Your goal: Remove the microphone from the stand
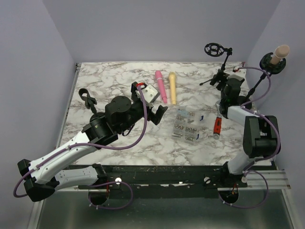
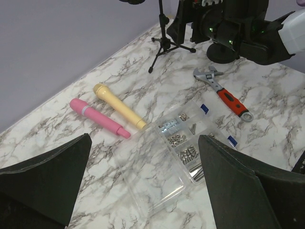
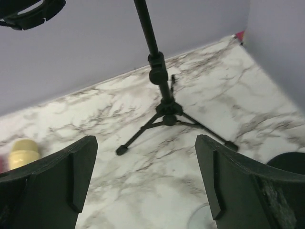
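The left claw (image 2: 144, 137) hangs with its fingers spread wide and nothing between them. Ahead of it and to its left, a pink microphone (image 2: 97, 117) and a yellow microphone (image 2: 119, 105) lie flat on the table (image 2: 267, 95). The right claw (image 3: 146, 138) is likewise parted and empty, facing an empty tripod stand (image 3: 164, 112) straight ahead. The one that matters, a pale microphone (image 1: 280, 51), sits upright in its own stand (image 1: 269, 63), off to that claw's right and above it. It looks light, rigid and smooth, likely slick. I would grasp the barrel just above the cradle and lift along its axis, since the spindly stand seems apt to tip.
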Motion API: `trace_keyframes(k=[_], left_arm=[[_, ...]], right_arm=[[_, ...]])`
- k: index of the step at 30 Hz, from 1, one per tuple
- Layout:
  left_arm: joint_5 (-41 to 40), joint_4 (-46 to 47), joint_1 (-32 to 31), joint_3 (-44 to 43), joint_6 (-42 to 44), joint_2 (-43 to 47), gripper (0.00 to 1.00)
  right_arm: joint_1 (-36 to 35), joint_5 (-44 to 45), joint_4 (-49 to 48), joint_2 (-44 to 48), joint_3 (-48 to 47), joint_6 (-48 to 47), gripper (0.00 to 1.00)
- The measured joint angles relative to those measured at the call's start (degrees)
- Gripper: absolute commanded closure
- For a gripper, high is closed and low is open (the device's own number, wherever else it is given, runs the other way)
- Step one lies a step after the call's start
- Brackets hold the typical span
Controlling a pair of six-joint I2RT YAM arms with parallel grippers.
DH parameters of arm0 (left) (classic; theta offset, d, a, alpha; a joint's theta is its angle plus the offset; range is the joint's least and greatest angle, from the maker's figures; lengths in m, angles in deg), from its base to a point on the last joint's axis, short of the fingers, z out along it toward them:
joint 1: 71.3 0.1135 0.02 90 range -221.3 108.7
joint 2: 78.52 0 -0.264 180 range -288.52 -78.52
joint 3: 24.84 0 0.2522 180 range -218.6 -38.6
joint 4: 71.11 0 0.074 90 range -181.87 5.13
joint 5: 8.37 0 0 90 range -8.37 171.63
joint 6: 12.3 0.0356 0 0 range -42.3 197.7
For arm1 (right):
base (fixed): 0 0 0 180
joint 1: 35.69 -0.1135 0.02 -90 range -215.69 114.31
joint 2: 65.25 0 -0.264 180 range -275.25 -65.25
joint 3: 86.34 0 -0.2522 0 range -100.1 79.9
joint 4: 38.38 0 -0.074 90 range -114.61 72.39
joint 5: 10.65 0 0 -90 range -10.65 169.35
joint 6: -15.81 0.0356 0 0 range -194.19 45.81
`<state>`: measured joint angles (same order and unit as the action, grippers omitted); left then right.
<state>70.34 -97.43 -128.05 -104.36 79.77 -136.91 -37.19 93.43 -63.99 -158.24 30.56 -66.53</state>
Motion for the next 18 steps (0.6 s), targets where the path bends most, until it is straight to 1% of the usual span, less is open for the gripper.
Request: trace_keyframes(k=[6,9,13,18], left_arm=[[0.00,0.00,0.00,0.00,0.00,0.00,0.02],[0.00,0.00,0.00,0.00,0.02,0.00,0.01],[-0.02,0.00,0.00,0.00,0.02,0.00,0.01],[0.00,0.00,0.00,0.00,0.02,0.00,0.01]], right_arm=[[2.47,-3.17,-10.21,-3.45,3.23,24.17,0.09],[4.20,-3.50,-15.43,-5.90,3.67,32.83,0.10],[5.20,-3.06,-17.62,-7.76,3.21,38.32,0.10],[5.38,-3.15,-16.92,-9.60,-1.31,38.80,0.13]])
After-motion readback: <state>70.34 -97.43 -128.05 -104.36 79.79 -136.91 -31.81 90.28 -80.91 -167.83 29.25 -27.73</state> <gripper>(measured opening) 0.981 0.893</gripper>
